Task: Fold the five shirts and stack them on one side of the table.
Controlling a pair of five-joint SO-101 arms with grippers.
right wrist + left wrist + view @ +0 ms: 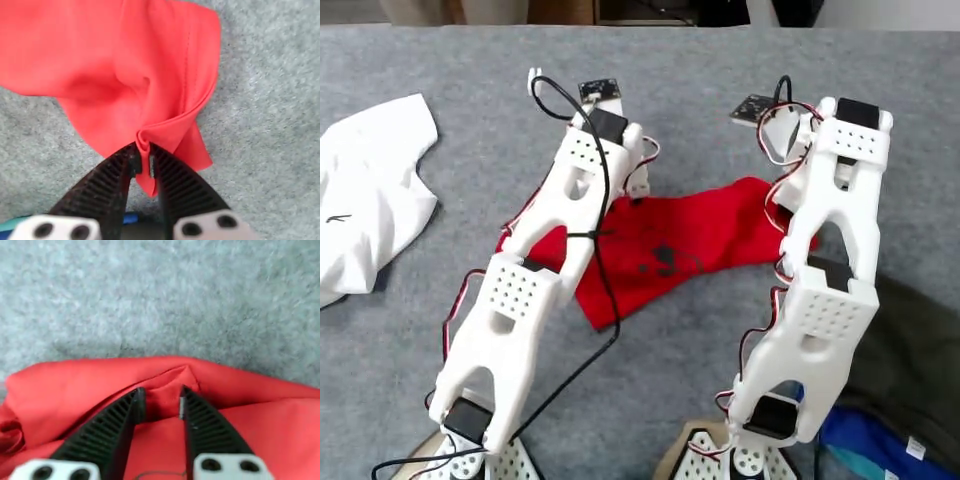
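Across the middle of the table (470, 90), well clear of every edge, the red shirt (690, 250) lies crumpled and only part spread, running between the two arms.

Left gripper (162, 405): I find its jaws set either side of a raised pleat at the shirt's far hem. The cloth is puckered between them, but they are still part open, so I judge it not pinched. Right gripper (144, 162): clamped tight on a narrow folded ridge of red cloth at the shirt's right end, with a small tail of fabric hanging past the tips.

Handling, as I judge it: the cloth is thin, light and wholly limp. It holds no shape, sags and creases wherever it is unsupported, and will drag on the felt-like table cover rather than slide. There is no risk of breakage. The risk is a single layer slipping from a shallow pinch, or a second layer being caught with it.

Recommended hold: on the stitched hem or the shoulder seams, where the fabric is doubled, one corner to each arm, kept taut between them.

Other shirts noted: a white shirt (370, 200) at the left edge, and a dark garment (920, 350) with a blue one (865, 440) at the near right corner.
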